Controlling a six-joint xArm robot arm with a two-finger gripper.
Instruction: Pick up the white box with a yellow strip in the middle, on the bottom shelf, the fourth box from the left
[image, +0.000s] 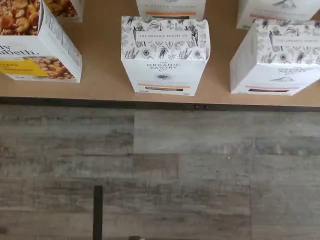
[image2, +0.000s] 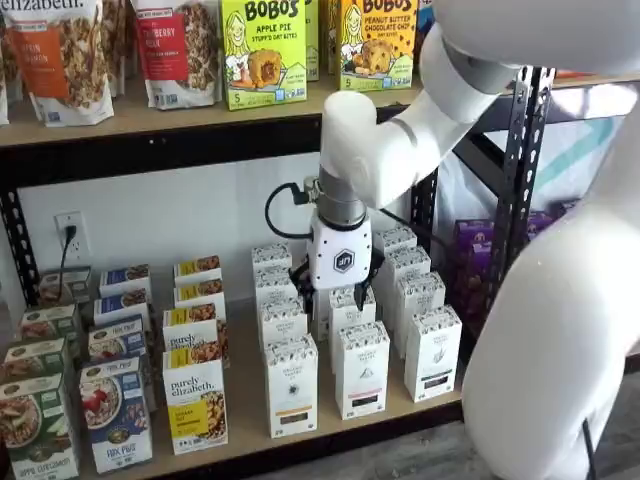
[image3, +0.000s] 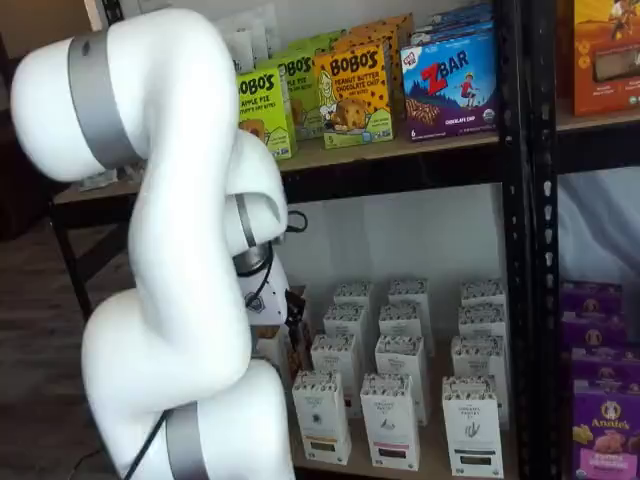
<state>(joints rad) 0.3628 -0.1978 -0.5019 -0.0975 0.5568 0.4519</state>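
Note:
The white box (image: 165, 55) with speckled top and a yellow band low on its front stands at the front of the bottom shelf (image: 100, 80), centred in the wrist view. In a shelf view it is the front carton (image2: 292, 398) of its column, right of the purely elizabeth boxes (image2: 193, 408). My gripper (image2: 338, 292) hangs above and in front of it, over the floor before the shelf. Its black fingers (image2: 302, 285) stand apart with a gap, holding nothing. In the other shelf view the arm hides most of the gripper.
A pink-band white carton (image2: 362, 370) and a dark-band one (image2: 434, 352) stand to the right; the pink one is close beside the target (image: 272, 60). The black front rail (image: 150, 105) edges the shelf. Grey plank floor (image: 190, 170) lies below.

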